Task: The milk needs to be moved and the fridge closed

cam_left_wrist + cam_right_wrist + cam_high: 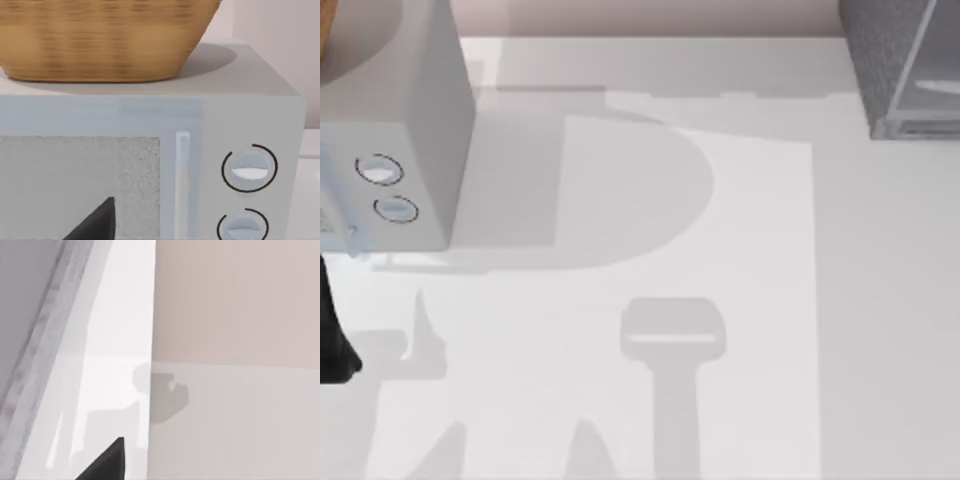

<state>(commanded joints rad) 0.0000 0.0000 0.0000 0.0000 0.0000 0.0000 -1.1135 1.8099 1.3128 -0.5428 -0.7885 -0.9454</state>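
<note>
1. My left arm [335, 345] is a dark shape at the table's left edge, just in front of the light grey box with two dials [395, 130].
2. One dark left fingertip [97, 222] points toward that box's front.
3. One dark right fingertip [107, 462] sits beside the fridge [30, 315] wall.

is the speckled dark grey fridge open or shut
Cannot tell: the top view catches just a corner of the speckled dark grey fridge and its paler glassy panel.
</note>
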